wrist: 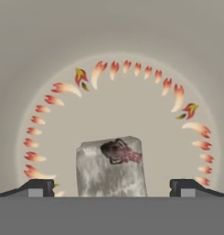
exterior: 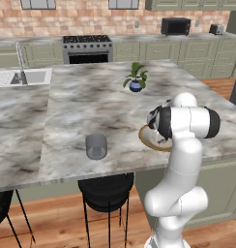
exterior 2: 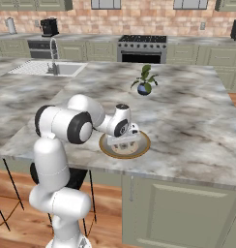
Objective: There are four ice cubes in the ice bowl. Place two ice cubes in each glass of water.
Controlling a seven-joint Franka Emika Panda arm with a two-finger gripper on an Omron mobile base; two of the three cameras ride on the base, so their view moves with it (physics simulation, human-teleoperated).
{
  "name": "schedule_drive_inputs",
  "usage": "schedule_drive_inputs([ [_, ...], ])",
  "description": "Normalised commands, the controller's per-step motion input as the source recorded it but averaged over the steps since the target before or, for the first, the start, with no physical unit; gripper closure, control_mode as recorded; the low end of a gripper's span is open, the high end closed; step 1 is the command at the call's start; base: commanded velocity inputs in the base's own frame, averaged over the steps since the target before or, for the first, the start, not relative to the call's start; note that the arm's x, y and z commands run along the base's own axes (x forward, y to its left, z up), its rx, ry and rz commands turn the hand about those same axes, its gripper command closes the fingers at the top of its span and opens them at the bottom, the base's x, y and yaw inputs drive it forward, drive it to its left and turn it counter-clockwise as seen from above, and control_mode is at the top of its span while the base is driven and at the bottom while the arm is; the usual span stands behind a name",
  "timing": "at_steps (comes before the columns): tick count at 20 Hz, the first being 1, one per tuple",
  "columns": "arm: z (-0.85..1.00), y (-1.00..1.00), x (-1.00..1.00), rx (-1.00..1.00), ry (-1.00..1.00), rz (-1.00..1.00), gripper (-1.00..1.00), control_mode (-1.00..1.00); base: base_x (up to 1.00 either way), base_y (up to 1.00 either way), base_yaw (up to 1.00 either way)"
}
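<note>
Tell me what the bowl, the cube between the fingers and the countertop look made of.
The ice bowl: likely glazed ceramic, matte tan inside with painted red-orange flame marks and a golden-brown rim. The ice cube: translucent ice by its look, pale grey and mottled, a painted mark showing through. The countertop: polished marble or similar stone, grey-white veining with soft sheen.

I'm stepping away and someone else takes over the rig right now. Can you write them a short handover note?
Gripper: open, lowered into the wide shallow tan ice bowl with golden-brown rim, fingertips either side of one pale translucent ice cube, not yet closed on it.
Bowl sits near the front edge of the marble counter. One short grey see-through glass of water stands to the bowl's left in the left base view.
Done: cannot tell how many cubes are already moved.
Left: grasp this cube and carry it to a glass.
</note>
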Motion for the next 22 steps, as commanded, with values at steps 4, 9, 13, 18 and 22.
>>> schedule_drive_inputs([
  [4,-0.04,0.00,0.00,0.00,0.00,0.00,-1.00,-1.00,0.00,0.00,0.00],
  [9,-0.05,0.00,0.03,0.00,0.00,0.00,-1.00,-1.00,0.00,0.00,0.00],
  [13,0.00,0.00,0.09,0.00,0.00,0.00,-1.00,-1.00,0.00,0.00,0.00],
  [18,0.00,0.01,0.20,0.00,0.00,0.00,-1.00,-1.00,0.00,0.00,0.00],
  [22,0.00,0.00,0.14,0.00,0.00,0.00,-1.00,-1.00,0.00,0.00,0.00],
])
